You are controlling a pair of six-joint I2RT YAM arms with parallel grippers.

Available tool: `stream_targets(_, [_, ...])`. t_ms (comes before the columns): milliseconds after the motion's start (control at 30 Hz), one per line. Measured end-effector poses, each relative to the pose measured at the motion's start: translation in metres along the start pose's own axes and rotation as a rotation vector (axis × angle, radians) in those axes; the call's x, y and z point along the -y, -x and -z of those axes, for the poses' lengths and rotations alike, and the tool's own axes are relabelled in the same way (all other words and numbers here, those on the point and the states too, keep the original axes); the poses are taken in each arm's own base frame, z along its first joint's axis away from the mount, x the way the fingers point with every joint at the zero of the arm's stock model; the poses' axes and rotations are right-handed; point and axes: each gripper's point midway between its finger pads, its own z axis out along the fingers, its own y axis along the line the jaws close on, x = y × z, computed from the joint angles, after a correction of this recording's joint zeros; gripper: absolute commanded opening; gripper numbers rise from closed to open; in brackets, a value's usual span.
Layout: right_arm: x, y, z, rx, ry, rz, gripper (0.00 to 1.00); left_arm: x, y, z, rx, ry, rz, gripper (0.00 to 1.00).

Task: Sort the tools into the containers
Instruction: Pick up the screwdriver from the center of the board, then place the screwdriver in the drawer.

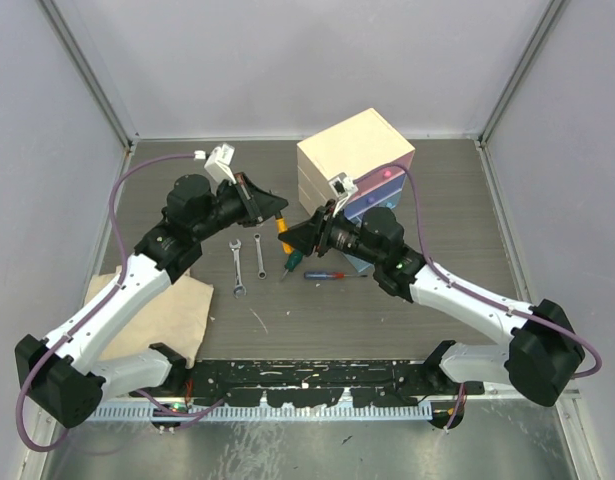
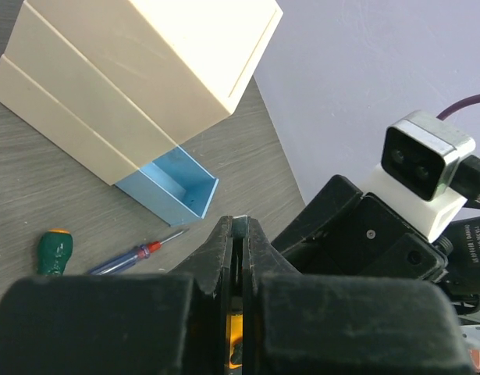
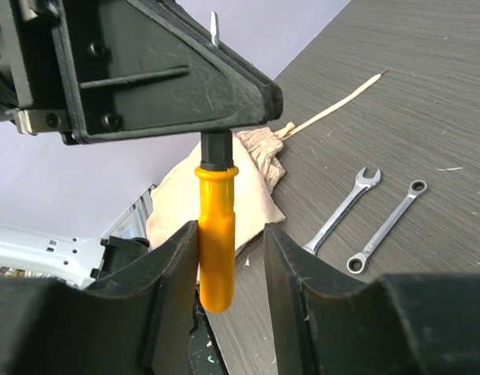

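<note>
1. Standing at the far edge of the worktop, right of its middle, the cream chest [image 1: 352, 150] is showing its blue drawer [image 2: 173, 187] pulled out, probably ready to take tools.
2. The left gripper [image 2: 238, 226] is clenching the black neck of the orange screwdriver [image 3: 216, 234] above the worktop's middle. The handle is pointing toward the other arm, so I judge it is being offered for a handover.
3. The right gripper [image 3: 230, 242] is released, its fingers straddling the handle and not yet squeezing it.
4. The silver wrenches [image 3: 345, 207], the green screwdriver [image 2: 52, 251] and the red-and-blue screwdriver [image 2: 134, 256] are lying loose near the middle, unsorted.
</note>
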Motion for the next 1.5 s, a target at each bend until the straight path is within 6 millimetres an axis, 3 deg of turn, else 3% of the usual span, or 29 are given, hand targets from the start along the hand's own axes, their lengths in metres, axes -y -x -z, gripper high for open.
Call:
stream_targets(433, [-0.004, -0.011, 0.002, 0.009, 0.046, -0.035, 0.43, -0.002, 0.001, -0.001, 0.010, 0.016, 0.018, 0.00])
stream_targets(500, [-0.003, -0.014, 0.003, 0.005, 0.048, -0.039, 0.38, -0.003, 0.002, -0.001, 0.013, 0.019, 0.019, 0.00])
stream_targets(667, [0.000, -0.021, 0.005, -0.002, 0.043, -0.057, 0.14, -0.006, 0.001, -0.002, 0.012, 0.032, 0.020, 0.00])
stream_targets(767, [0.002, -0.021, 0.005, 0.002, 0.031, -0.064, 0.06, -0.007, 0.000, -0.003, 0.007, 0.034, 0.023, 0.13])
stream_targets(867, [0.006, -0.022, 0.007, -0.001, -0.003, -0.067, 0.01, -0.009, -0.001, -0.004, 0.001, 0.035, 0.006, 0.43])
stream_targets(1000, [0.025, -0.028, 0.017, -0.029, -0.124, -0.064, 0.01, -0.007, 0.002, -0.001, -0.002, 0.039, -0.046, 0.65])
stream_targets(1133, [0.038, -0.028, 0.032, -0.064, -0.245, -0.029, 0.01, 0.002, 0.019, 0.004, 0.021, 0.038, -0.118, 0.69])
stream_targets(1267, [0.054, -0.025, 0.055, -0.134, -0.381, 0.033, 0.01, -0.001, 0.039, 0.008, 0.050, 0.063, -0.176, 0.72])
stream_targets(1500, [0.097, -0.028, 0.104, -0.346, -0.626, 0.107, 0.01, -0.049, 0.065, 0.007, 0.047, 0.212, -0.230, 0.73])
